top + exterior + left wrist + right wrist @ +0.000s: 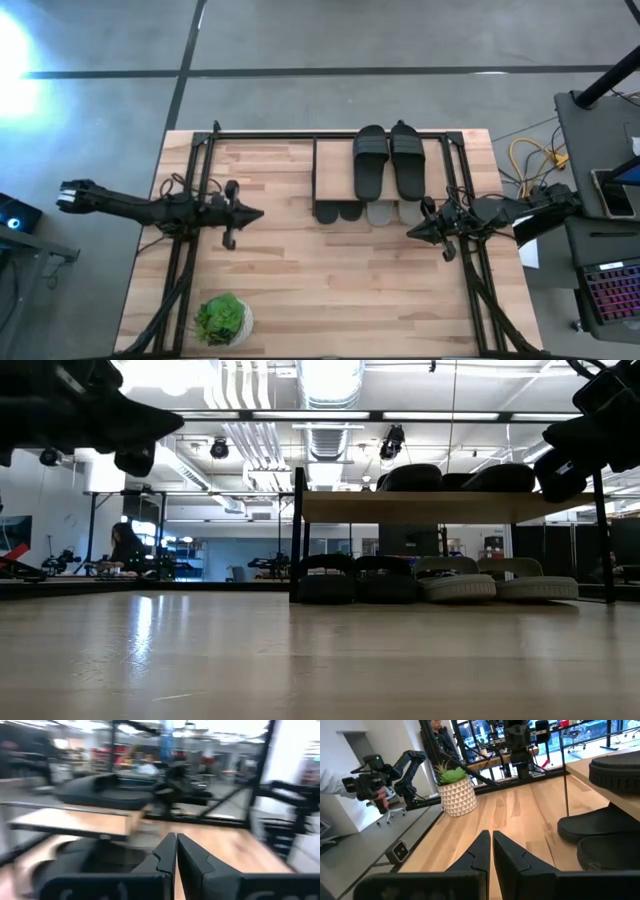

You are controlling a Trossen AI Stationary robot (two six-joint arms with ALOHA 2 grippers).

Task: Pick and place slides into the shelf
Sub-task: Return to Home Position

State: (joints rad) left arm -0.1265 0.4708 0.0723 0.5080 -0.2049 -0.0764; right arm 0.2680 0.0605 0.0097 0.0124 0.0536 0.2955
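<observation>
The right arm's fingers (476, 854) are closest to the lens. They are pressed together, hold nothing, and hover above the counter (330, 290) near the front right corner of the shelf (335, 170). The left arm's fingers (165, 856) are also closed and empty. They hang over the counter on the left side of the shelf, well apart from it.

One black pair of slides (389, 160) lies on the shelf's wooden top board, toward its right side. Under the board two more pairs stand side by side. In the low view these are a second black pair (355, 580) on the left and a light grey pair (495, 582) on the right. A potted plant (223, 320) stands near the counter's front left corner.
</observation>
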